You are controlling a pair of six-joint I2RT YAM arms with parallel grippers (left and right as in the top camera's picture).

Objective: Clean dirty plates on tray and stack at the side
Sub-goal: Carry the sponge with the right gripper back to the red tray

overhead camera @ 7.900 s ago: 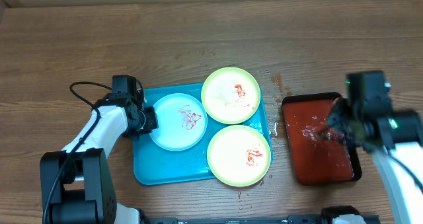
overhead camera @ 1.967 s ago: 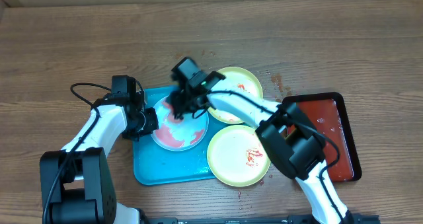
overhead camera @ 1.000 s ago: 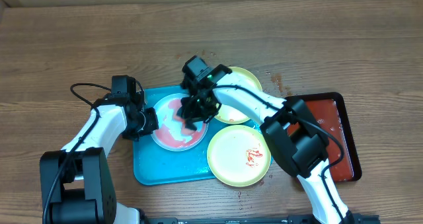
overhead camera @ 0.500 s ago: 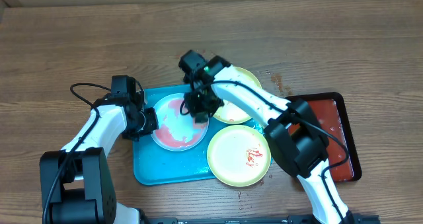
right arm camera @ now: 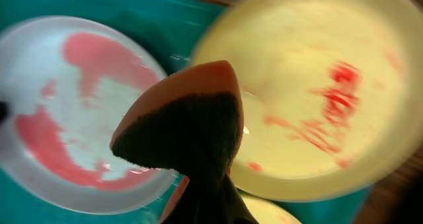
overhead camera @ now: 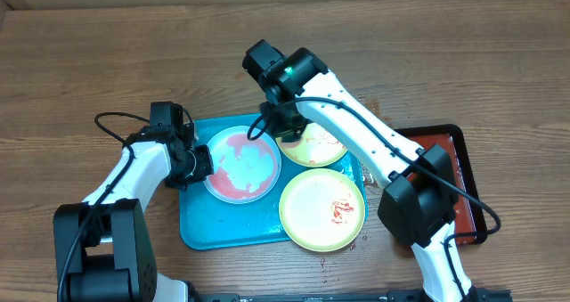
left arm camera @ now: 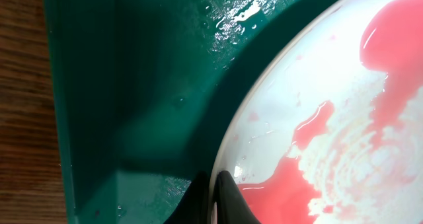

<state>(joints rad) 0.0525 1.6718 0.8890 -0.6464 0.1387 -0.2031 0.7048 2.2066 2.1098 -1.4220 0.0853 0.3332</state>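
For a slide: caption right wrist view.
Orange-and-dark sponge poised between sauce-smeared pale blue round plastic plate and yellow-green round plate.

A turquoise tray [overhead camera: 209, 224] with a raised rim and rounded corners lies at centre frame. On its left half the pale blue plate [overhead camera: 242, 164] lies flat, watery pink-red sauce spread round its pale middle. The upper yellow-green plate [overhead camera: 316, 148], at the tray's top right, is partly hidden. The lower yellow-green plate [overhead camera: 322, 209] overhangs the tray's bottom-right rim, with a red smear right of its centre.

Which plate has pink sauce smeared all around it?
The pale blue plate, left on the tray; the near yellow-green plate and the far one show only small red streaks.
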